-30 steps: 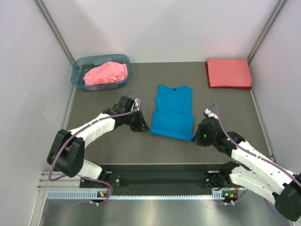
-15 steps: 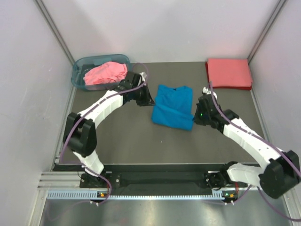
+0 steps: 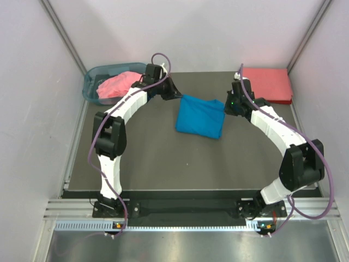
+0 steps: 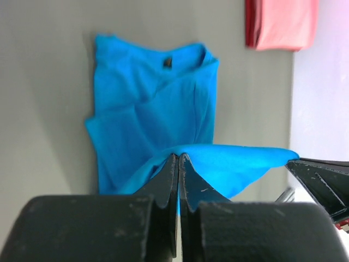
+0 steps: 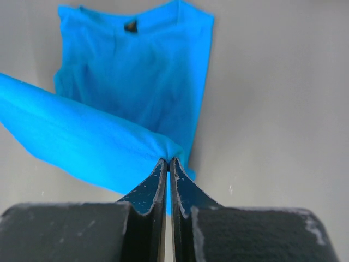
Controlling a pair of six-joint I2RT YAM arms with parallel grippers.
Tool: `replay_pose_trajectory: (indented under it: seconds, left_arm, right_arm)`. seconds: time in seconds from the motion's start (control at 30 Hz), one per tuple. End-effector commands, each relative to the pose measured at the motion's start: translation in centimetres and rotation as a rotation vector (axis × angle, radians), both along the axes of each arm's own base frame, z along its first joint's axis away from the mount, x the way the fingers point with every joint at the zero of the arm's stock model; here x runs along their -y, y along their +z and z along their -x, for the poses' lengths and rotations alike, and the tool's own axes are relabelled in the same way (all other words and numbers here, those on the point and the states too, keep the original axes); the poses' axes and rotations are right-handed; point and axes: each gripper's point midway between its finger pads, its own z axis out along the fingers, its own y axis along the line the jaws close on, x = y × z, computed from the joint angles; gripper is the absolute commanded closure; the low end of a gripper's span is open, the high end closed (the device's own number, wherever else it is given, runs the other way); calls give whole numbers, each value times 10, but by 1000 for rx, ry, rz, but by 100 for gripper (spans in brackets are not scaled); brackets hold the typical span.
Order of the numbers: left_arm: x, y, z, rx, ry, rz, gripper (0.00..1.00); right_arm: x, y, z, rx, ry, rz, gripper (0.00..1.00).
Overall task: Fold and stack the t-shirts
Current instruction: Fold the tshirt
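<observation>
The step in hand looks like folding the blue t-shirt (image 3: 200, 117) in half. On the left, the left gripper (image 3: 175, 94) is squeezed tight on one bottom corner of the shirt. On the right, the right gripper (image 3: 229, 103) is squeezed tight on the other bottom corner. Together they hold that edge up in the air, above the part with the neck hole.

Next, I think both arms need to go down together. They should lay the edge flat by the neck, with the corners lined up, and then let go.

Far left, the pink t-shirt (image 3: 120, 84) sits in a bunch inside the basket (image 3: 90, 82). The blue one is bright, soft and a bit wrinkly, in the middle of the table (image 3: 163, 158). Far right, the coral-red t-shirt (image 3: 265, 83) lies folded flat.
</observation>
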Motion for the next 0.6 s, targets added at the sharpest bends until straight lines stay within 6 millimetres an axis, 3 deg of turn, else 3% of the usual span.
replay_pose_trajectory:
  seconds: [0.0,0.03,0.07,0.1,0.17,0.2,0.23,0.27,0.3,0.47,0.53,0.57]
  left_arm:
    - [6,42,-40,145,-1,152,100]
    - [10,37,-49,166,-7,175,100]
    - [15,39,-51,173,-29,204,100]
    - [17,25,-57,143,-31,226,100]
    - [24,21,-64,150,-54,267,100]
    - [26,29,-71,181,-62,293,100]
    - [29,12,-76,162,-66,297,100]
    - [31,19,-83,198,-74,313,100]
    - [33,7,-87,185,-73,318,100]
    - [33,12,-113,277,-49,353,100]
    - [34,-1,-122,272,-34,361,100]
    - [33,8,-129,296,-32,373,100]
  right_arm:
    - [4,23,-35,89,27,-1,100]
    - [4,27,-42,101,28,-7,100]
    - [5,18,-49,88,26,-5,100]
    - [6,16,-54,85,25,-8,100]
    - [6,6,-67,78,27,-20,100]
    - [7,2,-71,75,23,-24,100]
    - [5,2,-76,78,29,-31,100]
    - [7,-7,-83,71,22,-33,100]
    - [8,-10,-87,71,19,-33,100]
    - [17,-23,-113,93,-11,-37,100]
    - [18,-21,-124,107,-16,-38,100]
    - [19,-32,-129,88,-19,-33,100]
